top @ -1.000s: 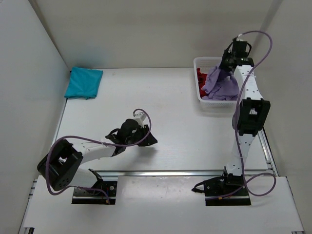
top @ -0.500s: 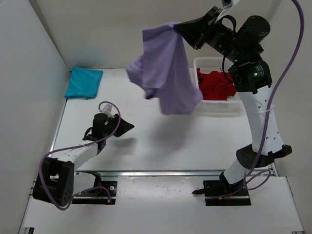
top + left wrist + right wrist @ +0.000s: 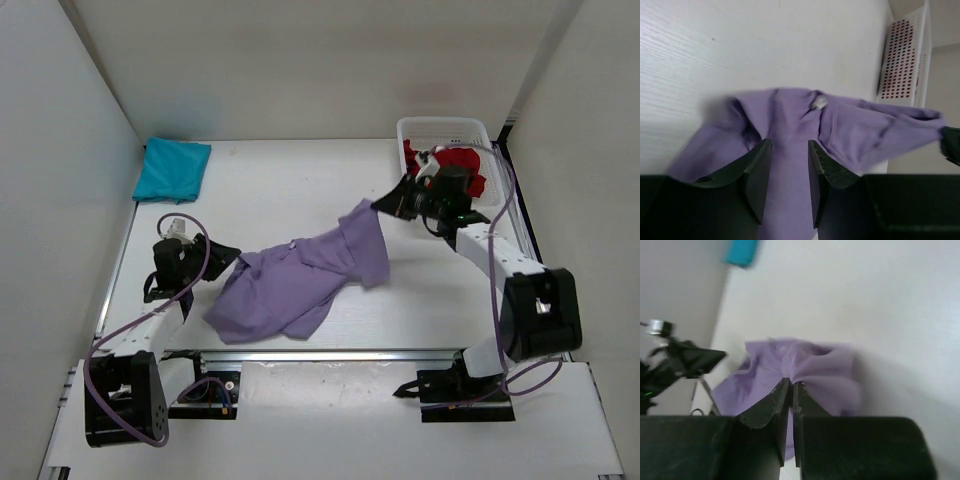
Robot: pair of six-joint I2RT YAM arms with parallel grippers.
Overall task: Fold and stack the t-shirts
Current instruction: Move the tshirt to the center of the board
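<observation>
The right claw (image 3: 791, 383) pinches tight one end of the soft light purple cloth t-shirt (image 3: 290, 285), lifted over the middle of the worktop (image 3: 300, 190). The rest lies crumpled by the near edge. The left claw (image 3: 788, 146) is partly open over it, holding nothing. A folded teal cloth t-shirt (image 3: 172, 168) sits in the far left corner. A dark red cloth t-shirt (image 3: 462, 170) lies in the white plastic mesh basket (image 3: 440, 122) in the far right corner.

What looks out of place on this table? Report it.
The lavender shirt sprawls crumpled across the table's near middle, one edge pinched in the right gripper. The red shirt sits bunched in the basket. Only the teal shirt lies folded, at the far left.
</observation>
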